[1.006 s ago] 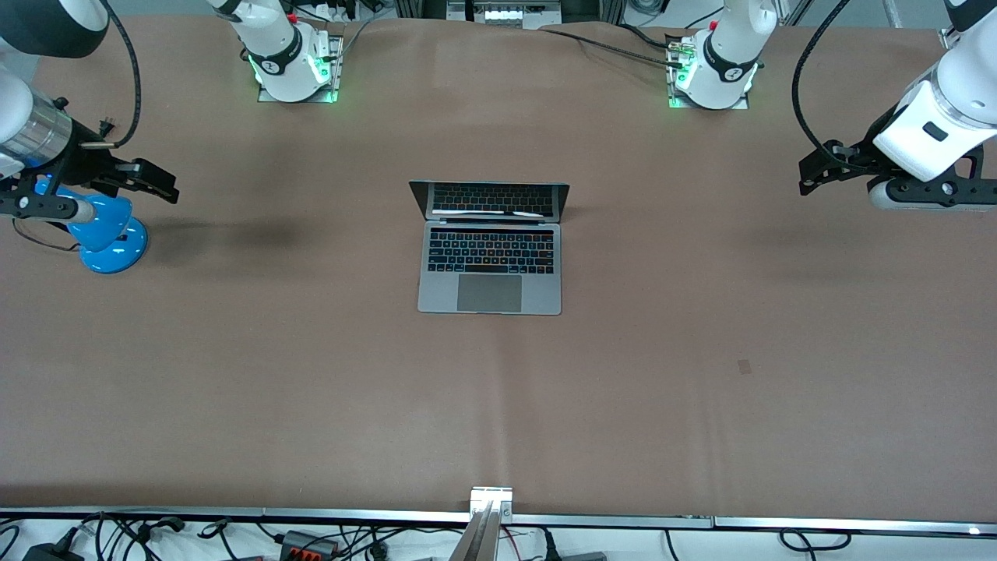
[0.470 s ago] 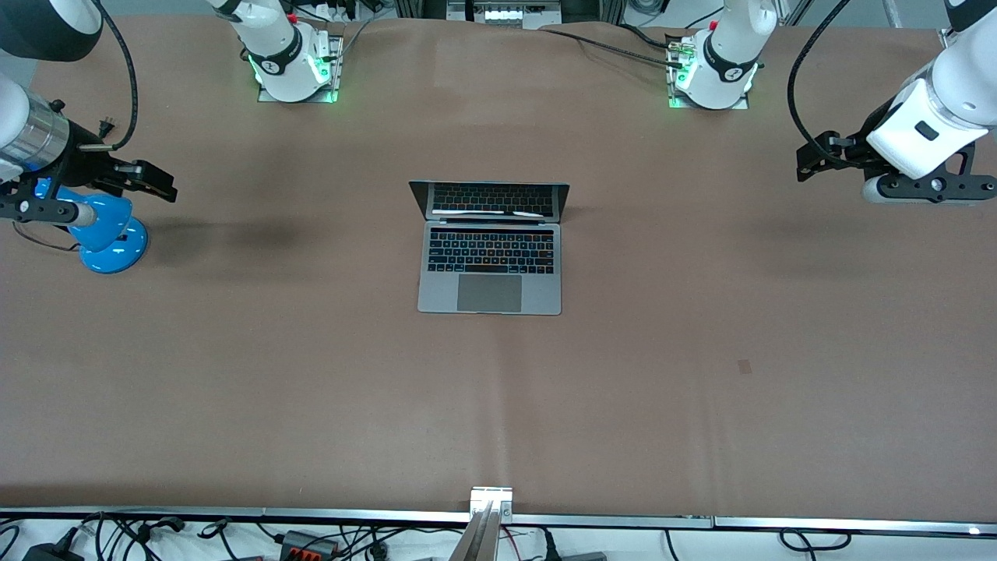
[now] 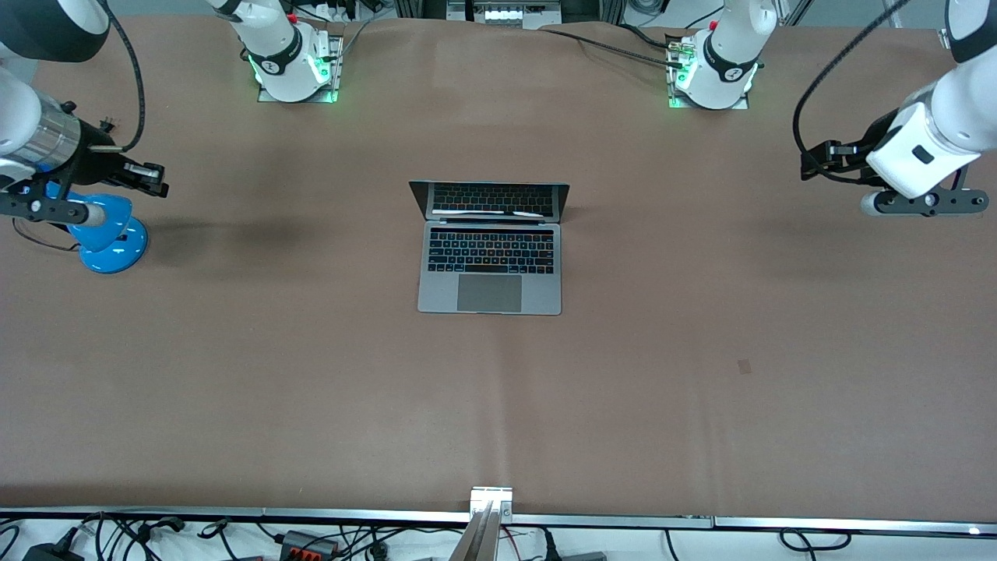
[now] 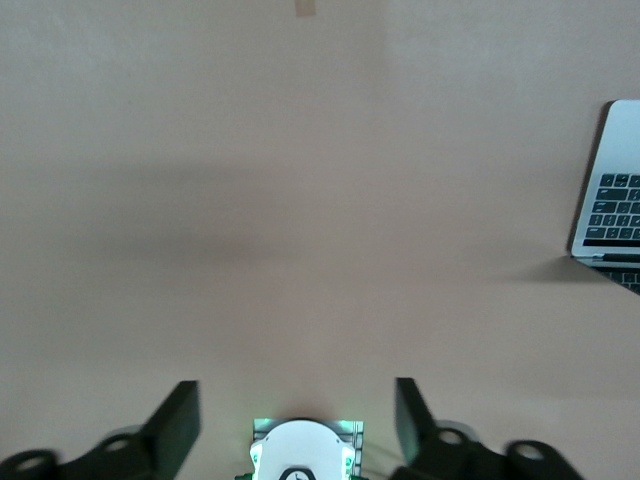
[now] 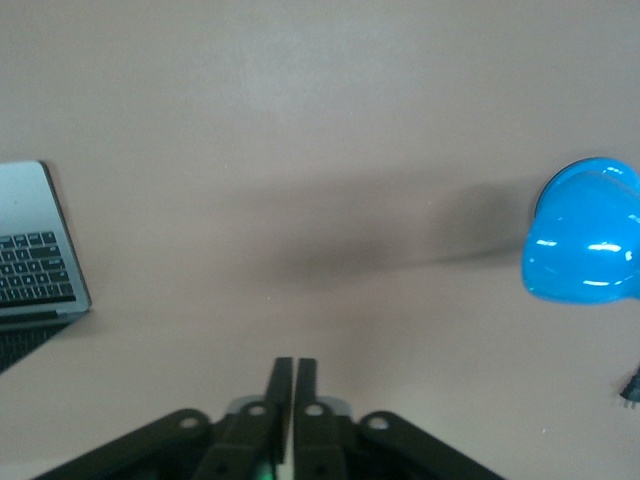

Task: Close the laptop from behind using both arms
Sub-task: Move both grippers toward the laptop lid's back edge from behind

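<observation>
Laptop (image 3: 490,249) sits open at table (image 3: 701,405) centre. My left gripper (image 3: 814,162), fingers spread, hangs at its 3 o'clock; my right gripper (image 3: 153,178), fingers pressed together, at 9 o'clock above the blue lamp (image 3: 109,231).

The table (image 3: 701,405) is evenly lit from above. Soft shadows are cast. Glare is seen on the blue lamp (image 5: 585,235).

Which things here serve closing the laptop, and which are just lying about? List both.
For the job:
- laptop, open at mid-table
- left gripper, open, up over bare table at its arm's end
- right gripper, shut, up over the table near the lamp

Just lying about:
- blue desk lamp, at the right arm's end
- small tape patch on the table cover
</observation>
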